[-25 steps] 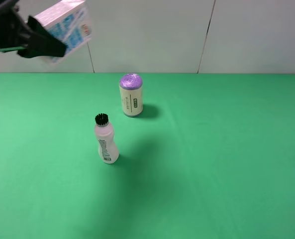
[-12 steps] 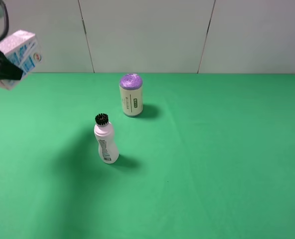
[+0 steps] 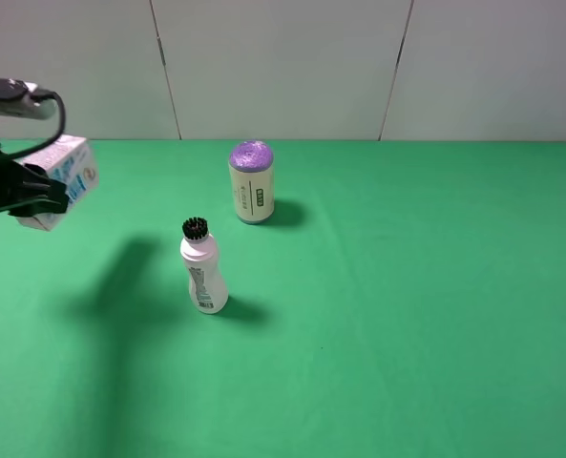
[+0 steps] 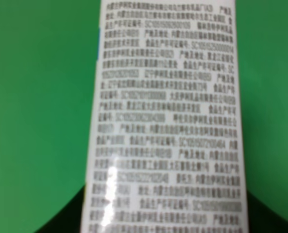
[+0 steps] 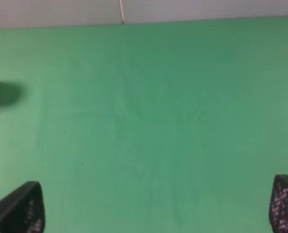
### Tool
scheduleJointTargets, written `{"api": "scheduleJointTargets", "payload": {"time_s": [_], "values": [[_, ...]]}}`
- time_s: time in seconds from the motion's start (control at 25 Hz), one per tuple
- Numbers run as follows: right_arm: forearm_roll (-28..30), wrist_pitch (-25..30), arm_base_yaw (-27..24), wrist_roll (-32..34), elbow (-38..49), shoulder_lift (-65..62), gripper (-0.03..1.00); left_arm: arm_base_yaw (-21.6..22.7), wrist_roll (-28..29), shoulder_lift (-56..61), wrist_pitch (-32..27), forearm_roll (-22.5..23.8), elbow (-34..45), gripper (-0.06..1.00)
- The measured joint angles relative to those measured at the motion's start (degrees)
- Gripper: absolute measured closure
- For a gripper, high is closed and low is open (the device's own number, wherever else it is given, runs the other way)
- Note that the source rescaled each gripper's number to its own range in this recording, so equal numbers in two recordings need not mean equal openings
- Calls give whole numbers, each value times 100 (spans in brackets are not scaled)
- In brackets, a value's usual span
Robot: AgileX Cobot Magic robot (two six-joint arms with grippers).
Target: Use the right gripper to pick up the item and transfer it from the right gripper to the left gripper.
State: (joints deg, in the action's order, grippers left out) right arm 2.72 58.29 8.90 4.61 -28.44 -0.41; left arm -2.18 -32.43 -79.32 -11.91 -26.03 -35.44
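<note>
The item, a white carton with blue print [image 3: 70, 169], hangs above the far left of the green table, tilted. My left gripper [image 3: 42, 197] is shut on it. Up close in the left wrist view, the carton's printed side [image 4: 165, 121] fills the middle, with dark fingers [image 4: 68, 218] on either side of its lower end. My right gripper [image 5: 158, 211] does not show in the exterior high view. In the right wrist view it stands open over bare green cloth, its fingertips [image 5: 20, 208] far apart with nothing between them.
A white bottle with a black brush cap [image 3: 203, 274] stands upright left of the table's middle. A cream cylinder with a purple top [image 3: 251, 182] stands behind it. The green table [image 3: 407, 286] ends at a pale panelled wall [image 3: 283, 67].
My left gripper has carried the carton down and to the left, from high near the wall to just above the table's left edge. The bottle and cylinder have not moved.
</note>
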Motion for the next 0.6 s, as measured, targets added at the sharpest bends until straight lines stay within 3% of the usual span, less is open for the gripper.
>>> {"api": "scheduleJointTargets", "payload": {"time_s": [0.36, 0.6], "values": [[0, 0, 0, 0, 0, 0, -3, -936, -37, -1404, 625, -84, -24, 94], [0, 0, 0, 0, 0, 0, -3, -1039, 148, -1772, 964, -97, -83, 94]]}}
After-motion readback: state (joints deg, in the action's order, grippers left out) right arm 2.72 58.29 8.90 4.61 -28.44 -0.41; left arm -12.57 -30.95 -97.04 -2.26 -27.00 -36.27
